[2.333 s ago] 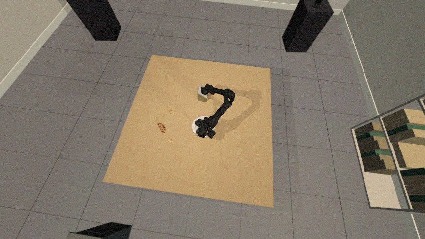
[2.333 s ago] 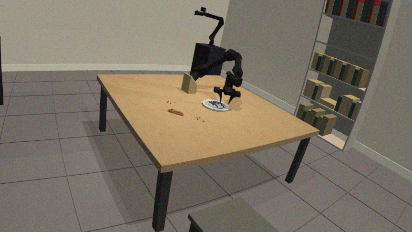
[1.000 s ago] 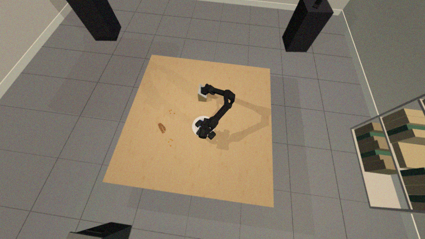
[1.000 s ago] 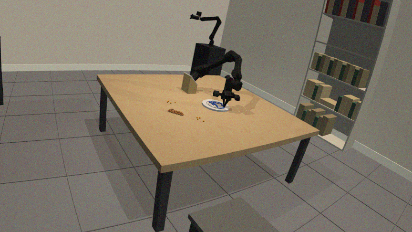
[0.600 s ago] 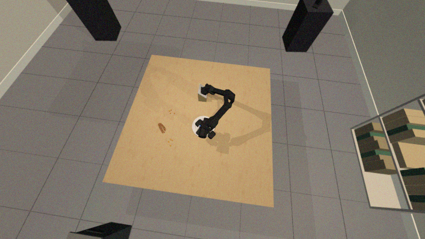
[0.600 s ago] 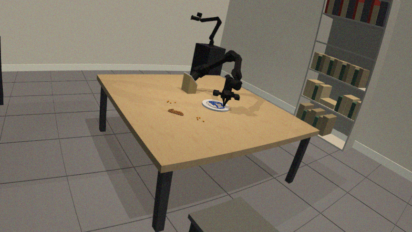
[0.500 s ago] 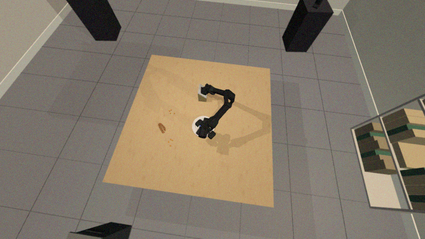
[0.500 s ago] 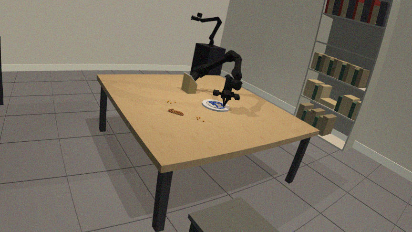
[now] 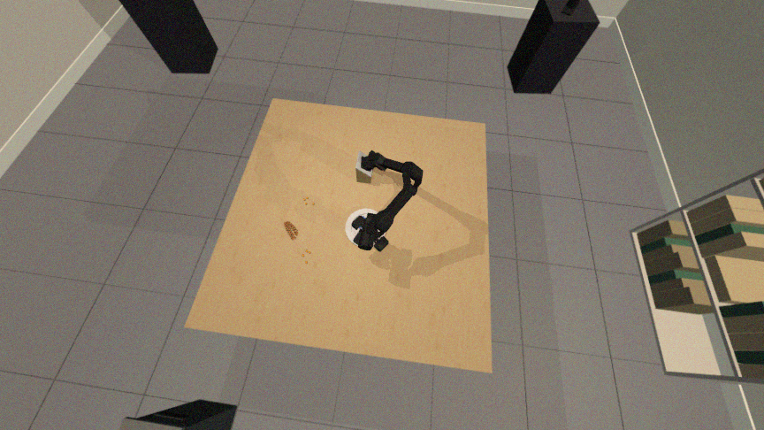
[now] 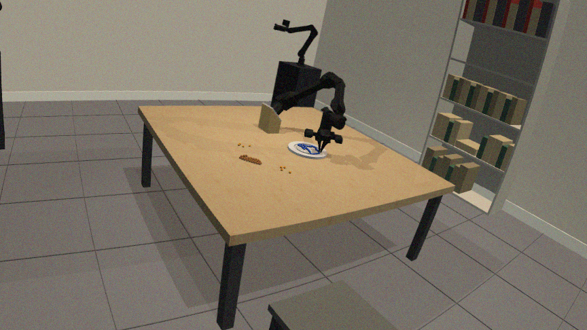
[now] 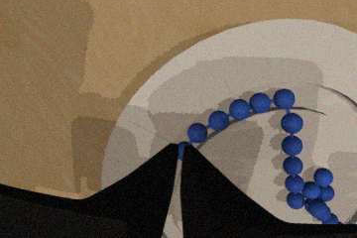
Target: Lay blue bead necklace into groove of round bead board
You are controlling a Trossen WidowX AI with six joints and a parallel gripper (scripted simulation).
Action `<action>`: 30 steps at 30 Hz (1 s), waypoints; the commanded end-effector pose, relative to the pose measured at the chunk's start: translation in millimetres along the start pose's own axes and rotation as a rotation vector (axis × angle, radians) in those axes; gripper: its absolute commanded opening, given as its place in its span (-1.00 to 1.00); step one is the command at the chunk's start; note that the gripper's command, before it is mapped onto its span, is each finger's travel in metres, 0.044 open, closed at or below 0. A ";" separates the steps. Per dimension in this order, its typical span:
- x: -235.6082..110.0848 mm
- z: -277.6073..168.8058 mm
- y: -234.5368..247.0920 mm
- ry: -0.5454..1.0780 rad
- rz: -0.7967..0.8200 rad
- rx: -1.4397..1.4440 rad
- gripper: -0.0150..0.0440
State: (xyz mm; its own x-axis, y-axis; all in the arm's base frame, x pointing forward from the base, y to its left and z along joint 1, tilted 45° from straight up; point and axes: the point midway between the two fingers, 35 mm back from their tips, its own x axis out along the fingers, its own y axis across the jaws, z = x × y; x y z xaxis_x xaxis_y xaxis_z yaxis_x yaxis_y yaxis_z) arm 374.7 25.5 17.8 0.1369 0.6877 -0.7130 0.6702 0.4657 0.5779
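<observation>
The round white bead board (image 9: 352, 217) (image 10: 297, 147) (image 11: 265, 59) lies near the middle of the table. The blue bead necklace (image 10: 308, 147) (image 11: 292, 124) lies on it; part of it curves along the groove and part is bunched at the right of the wrist view. My gripper (image 10: 321, 150) (image 11: 180, 154) points straight down over the board's near side. Its fingers are closed, with one end of the necklace pinched at the tips. The beads below the tips are hidden by the fingers.
A tan block (image 9: 362, 175) (image 10: 269, 119) stands at the arm's base. A brown bead strand (image 9: 290, 229) (image 10: 250, 159) and loose orange beads (image 9: 306, 200) (image 10: 284, 169) lie left of the board. A bookshelf (image 10: 489, 93) stands to the right, off the table.
</observation>
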 end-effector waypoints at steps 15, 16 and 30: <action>-1.4 -1.0 -0.7 0.003 -0.002 0.005 1.00; -2.6 -0.9 -0.8 0.003 -0.002 0.005 1.00; -5.9 -0.9 -0.8 0.001 -0.001 0.004 1.00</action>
State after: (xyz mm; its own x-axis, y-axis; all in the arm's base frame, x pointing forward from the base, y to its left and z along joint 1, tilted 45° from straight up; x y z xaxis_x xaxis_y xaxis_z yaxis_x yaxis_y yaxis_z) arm 372.6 22.3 21.4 0.1341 0.6885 -0.7127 0.6757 0.4626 0.5740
